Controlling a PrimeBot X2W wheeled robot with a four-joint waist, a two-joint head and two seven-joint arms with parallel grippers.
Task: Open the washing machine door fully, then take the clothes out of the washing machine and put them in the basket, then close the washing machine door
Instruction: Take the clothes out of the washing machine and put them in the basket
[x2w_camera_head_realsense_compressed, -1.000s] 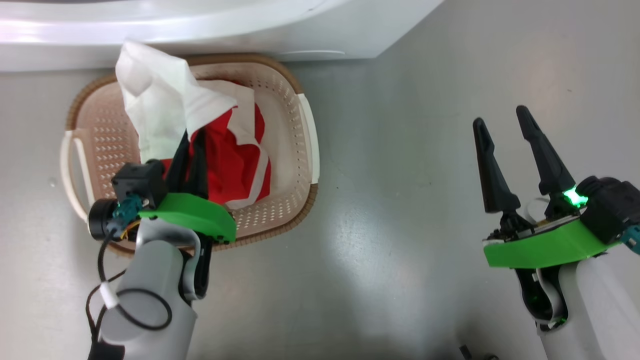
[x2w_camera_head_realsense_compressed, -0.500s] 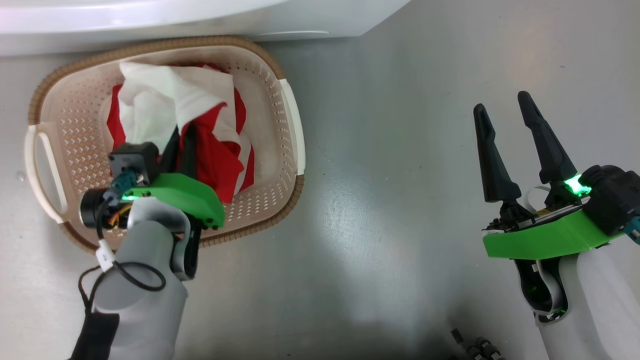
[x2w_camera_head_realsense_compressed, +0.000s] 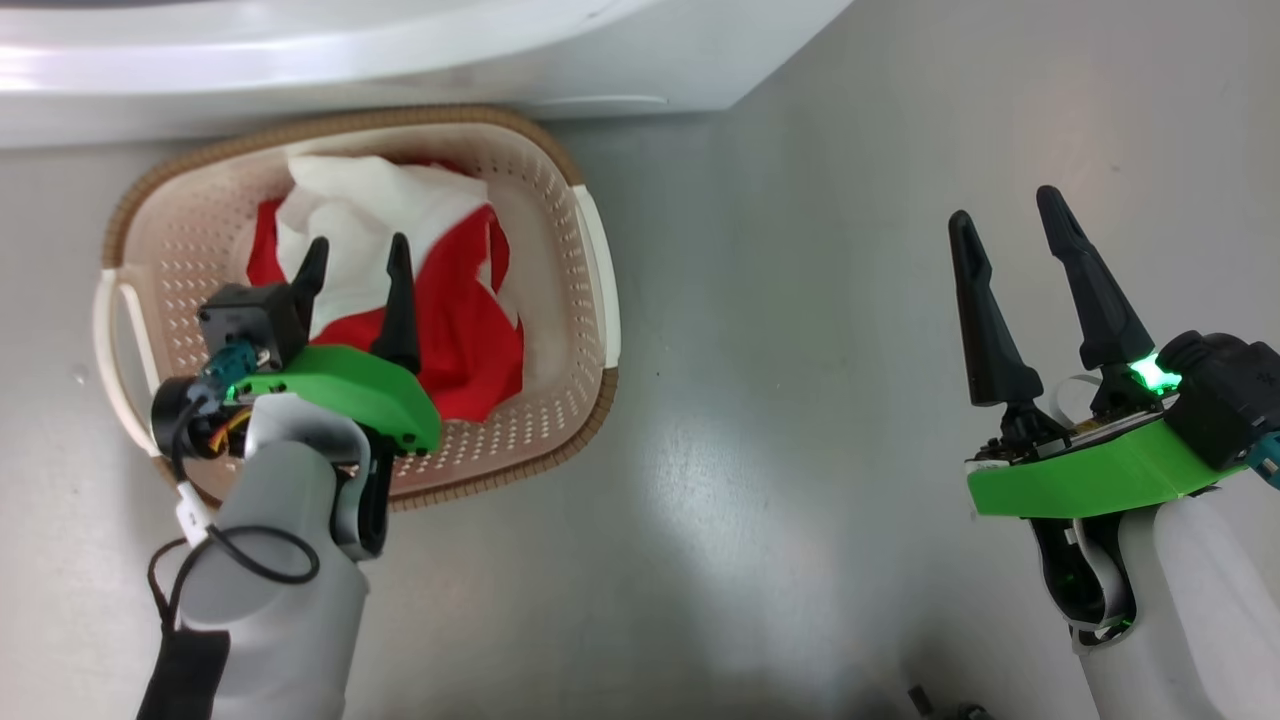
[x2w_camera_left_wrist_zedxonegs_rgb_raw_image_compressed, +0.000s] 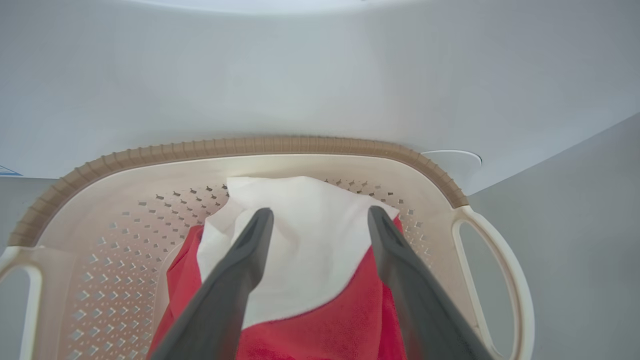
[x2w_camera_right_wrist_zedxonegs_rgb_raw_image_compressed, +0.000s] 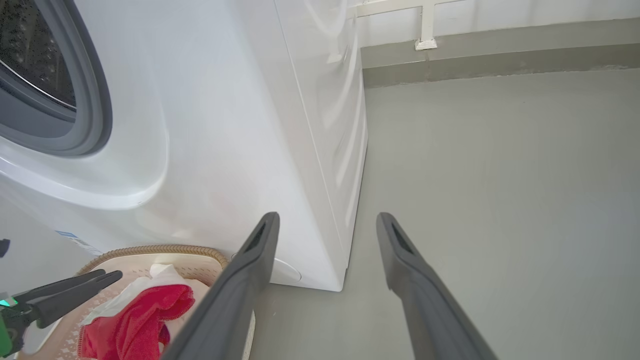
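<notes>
Our left gripper (x2w_camera_head_realsense_compressed: 358, 258): jaws wide, gripping nothing, poised over clothes (x2w_camera_head_realsense_compressed: 462, 322). Clothes heaped inside basket (x2w_camera_head_realsense_compressed: 561, 152). Basket on floor (x2w_camera_head_realsense_compressed: 800, 420), just beside washing machine (x2w_camera_head_realsense_compressed: 400, 60). Our right gripper (x2w_camera_head_realsense_compressed: 1005, 215): jaws wide, nothing held, well apart from basket.

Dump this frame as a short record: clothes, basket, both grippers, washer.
clothes: red and white bundle lying inside the basket
basket: on the floor, just in front of the washing machine
left gripper: open, fingers spread over the clothes, gripping nothing
right gripper: open, empty, over bare floor
washing machine: grey seal and drum exposed in right wrist view
</notes>
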